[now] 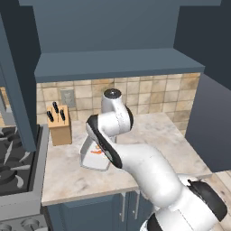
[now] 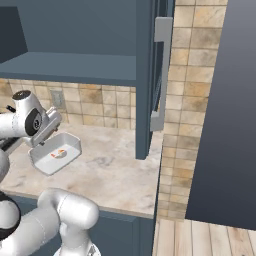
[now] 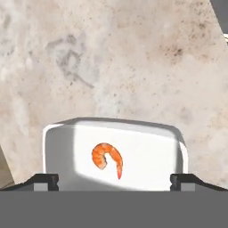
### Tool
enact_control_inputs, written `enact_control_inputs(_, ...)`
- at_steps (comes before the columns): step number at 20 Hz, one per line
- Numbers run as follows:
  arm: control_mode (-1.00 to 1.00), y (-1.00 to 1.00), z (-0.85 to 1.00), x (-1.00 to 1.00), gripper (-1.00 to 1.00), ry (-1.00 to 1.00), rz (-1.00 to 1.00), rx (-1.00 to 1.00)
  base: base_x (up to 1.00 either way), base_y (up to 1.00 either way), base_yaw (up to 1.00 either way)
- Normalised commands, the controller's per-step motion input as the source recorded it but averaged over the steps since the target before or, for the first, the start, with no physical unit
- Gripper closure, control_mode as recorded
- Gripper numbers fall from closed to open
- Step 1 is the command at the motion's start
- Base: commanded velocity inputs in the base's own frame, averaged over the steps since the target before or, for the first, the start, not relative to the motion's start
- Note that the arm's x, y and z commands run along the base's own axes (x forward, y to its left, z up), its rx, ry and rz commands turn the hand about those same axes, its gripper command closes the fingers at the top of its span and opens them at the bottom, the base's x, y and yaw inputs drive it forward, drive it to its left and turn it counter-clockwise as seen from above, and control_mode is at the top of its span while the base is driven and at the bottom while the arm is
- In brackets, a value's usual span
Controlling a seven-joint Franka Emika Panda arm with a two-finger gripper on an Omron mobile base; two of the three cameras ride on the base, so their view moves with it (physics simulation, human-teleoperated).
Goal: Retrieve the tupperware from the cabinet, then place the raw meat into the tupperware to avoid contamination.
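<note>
Shrimp: the small curled orange raw meat lies on the floor of the shallow white rectangular tupperware, walled off from the counter.
Tupperware: on the beige marble counter, right of the wooden knife block.
Gripper: my two-finger gripper hangs above the tupperware, fingers spread wide, empty.
Hidden: my arm covers part of the tupperware in the left base view.

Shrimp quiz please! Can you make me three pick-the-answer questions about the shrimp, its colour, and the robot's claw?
1. Where is the shrimp?
A. in the tupperware
B. on the stove
C. on the floor

2. What colour is the shrimp?
A. blue
B. orange
C. green

3. How is the gripper?
A. shut on the shrimp
B. shut on the knife block
C. open

Answers: 1 A, the shrimp lies on the white container's floor. 2 B, it looks orange in the hand view. 3 C, the fingertips stand wide apart with nothing between them.
</note>
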Motion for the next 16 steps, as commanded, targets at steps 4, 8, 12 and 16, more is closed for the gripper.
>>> enact_control_inputs(4, -1.0, -0.44, 0.28, -0.78, -1.0, 0.0, -0.05, 0.12, 0.0, 0.0, 0.0)
enact_control_inputs(8, -1.0, -0.46, 0.18, -0.77, -1.0, -0.01, -0.09, 0.1, 0.0, 0.0, 0.0)
enact_control_inputs(12, -1.0, -0.51, 0.09, -0.63, -1.0, 0.0, -0.12, 0.09, 0.0, 0.0, 0.0)
enact_control_inputs(16, -1.0, -0.54, 0.12, -0.65, -1.0, 0.0, -0.12, 0.09, 0.0, 0.0, 0.0)
